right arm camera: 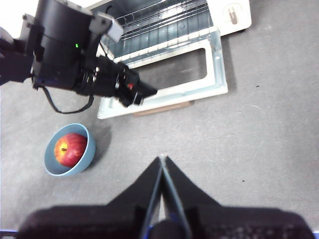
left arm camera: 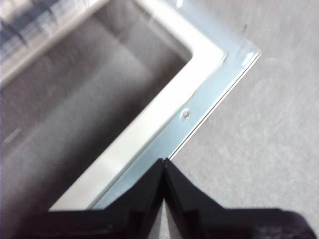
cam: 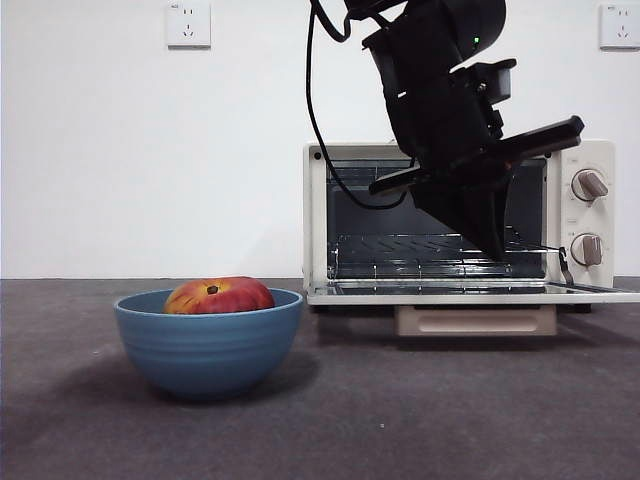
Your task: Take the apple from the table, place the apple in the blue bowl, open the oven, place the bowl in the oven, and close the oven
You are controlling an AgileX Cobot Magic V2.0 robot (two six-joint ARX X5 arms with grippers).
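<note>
The red apple (cam: 220, 296) (right arm camera: 70, 149) lies inside the blue bowl (cam: 208, 350) (right arm camera: 91, 145), which stands on the table (cam: 450, 420) to the left of the oven. The cream oven (cam: 590, 215) (right arm camera: 234, 15) has its door (cam: 470, 293) (right arm camera: 215, 89) (left arm camera: 199, 99) folded down flat, tan handle (cam: 475, 320) under its front edge. My left gripper (cam: 497, 250) (left arm camera: 164, 160) (right arm camera: 149, 92) hangs shut and empty just above the door's edge. High over the table, my right gripper (right arm camera: 162, 157) is shut and holds nothing.
A wire rack (cam: 430, 265) sits inside the oven cavity. Two grey knobs (cam: 588, 185) are on its right panel. A white wall with sockets (cam: 188, 24) stands behind. The left arm's cable (cam: 320, 120) loops in front of the oven.
</note>
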